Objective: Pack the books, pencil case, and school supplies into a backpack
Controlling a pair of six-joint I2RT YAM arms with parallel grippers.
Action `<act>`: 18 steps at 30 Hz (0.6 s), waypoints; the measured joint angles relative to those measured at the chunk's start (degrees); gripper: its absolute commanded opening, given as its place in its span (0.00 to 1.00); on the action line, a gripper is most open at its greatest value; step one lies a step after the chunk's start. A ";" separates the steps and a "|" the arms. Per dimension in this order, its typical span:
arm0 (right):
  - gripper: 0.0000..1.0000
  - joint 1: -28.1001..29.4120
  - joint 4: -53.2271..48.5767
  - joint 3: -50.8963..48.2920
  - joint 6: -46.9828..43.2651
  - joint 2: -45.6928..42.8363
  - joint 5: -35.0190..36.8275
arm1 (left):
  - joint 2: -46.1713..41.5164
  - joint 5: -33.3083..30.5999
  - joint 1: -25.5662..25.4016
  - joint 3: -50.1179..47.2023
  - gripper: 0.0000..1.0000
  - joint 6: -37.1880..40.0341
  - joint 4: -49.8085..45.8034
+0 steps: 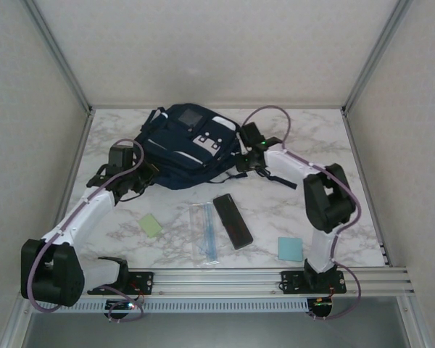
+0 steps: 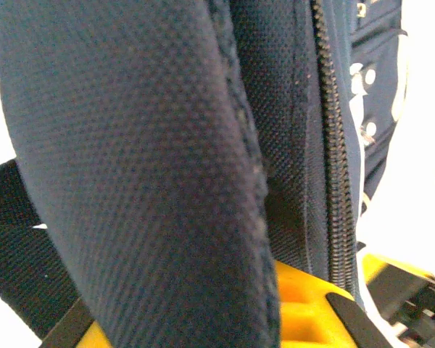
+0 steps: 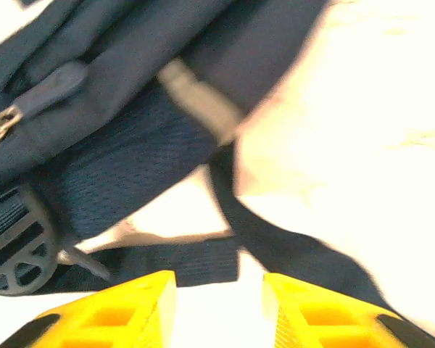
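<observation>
Backpack [image 1: 188, 145]: lies at the far middle of the tabletop [image 1: 348, 217], patches up; soft, floppy and bulky, probably sags when lifted.
Hold: padded edge beside the zipper; thin webbing would likely slip.
Left end effector [image 1: 148, 176]: pinching backpack fabric on its left side.
Right end effector [image 3: 219, 304]: fingers spread, empty, just short of a strap [image 3: 297, 246].
Pencil case [image 1: 232, 221], ruler [image 1: 205, 232]: loose, nearer.

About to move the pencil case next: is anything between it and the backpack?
Nothing lies on the table between the pencil case and the backpack; the ruler sits beside the case, to its left. But the zipper stretch in the left wrist view looks shut.
</observation>
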 measured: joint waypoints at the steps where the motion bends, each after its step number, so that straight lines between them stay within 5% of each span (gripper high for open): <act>1: 0.45 -0.68 -0.02 -0.20 0.48 -1.31 -0.04 | 0.00 -0.02 0.20 0.00 0.00 0.57 -0.61; 9: 0.67 -0.79 1.49 -0.11 7.67 -3.56 -3.02 | 0.00 -0.02 0.17 0.11 0.00 3.30 -1.27; 18: 0.79 -2.89 7.02 9.90 21.79 11.87 -9.11 | 0.46 0.15 0.17 0.11 0.00 4.66 -1.27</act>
